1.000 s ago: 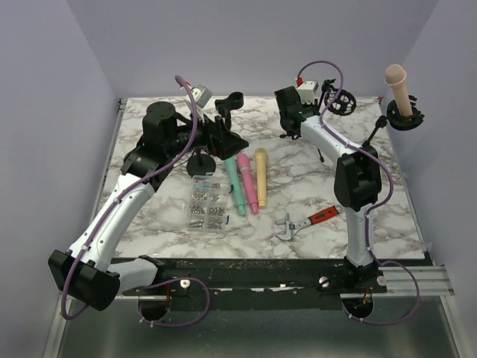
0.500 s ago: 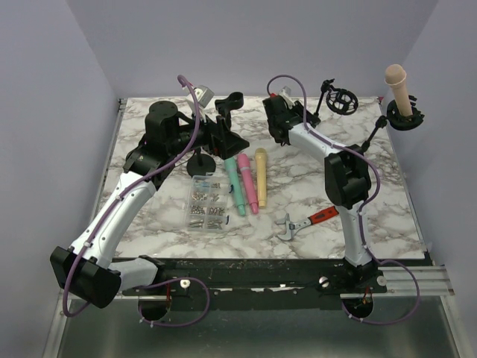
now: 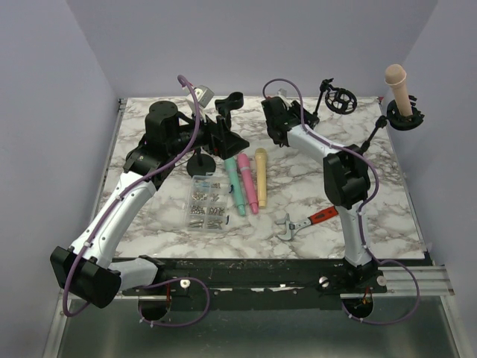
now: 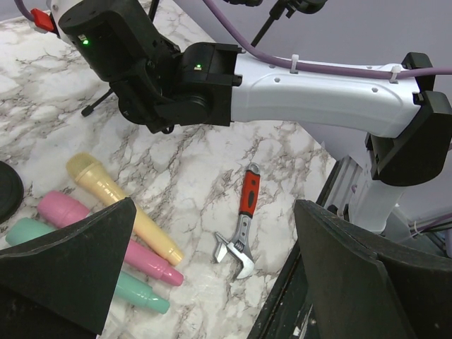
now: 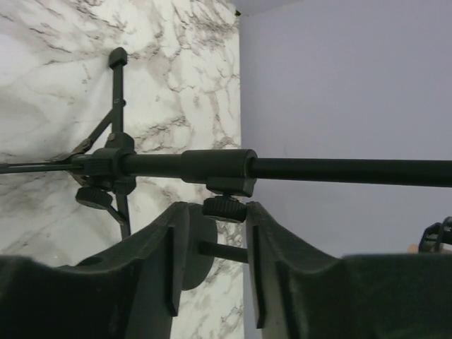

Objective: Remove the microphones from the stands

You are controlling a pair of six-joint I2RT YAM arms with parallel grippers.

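Microphone (image 3: 396, 83), beige rounded cylinder, marbled table (image 3: 305, 183)

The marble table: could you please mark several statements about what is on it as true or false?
1. The beige microphone sits upright in its stand at the far right. True.
2. Four microphones lie flat. False: only three, the teal microphone, pink microphone and yellow microphone.
3. The wrench has a red handle. True.
4. The left gripper holds the yellow microphone. False: it is open and empty.
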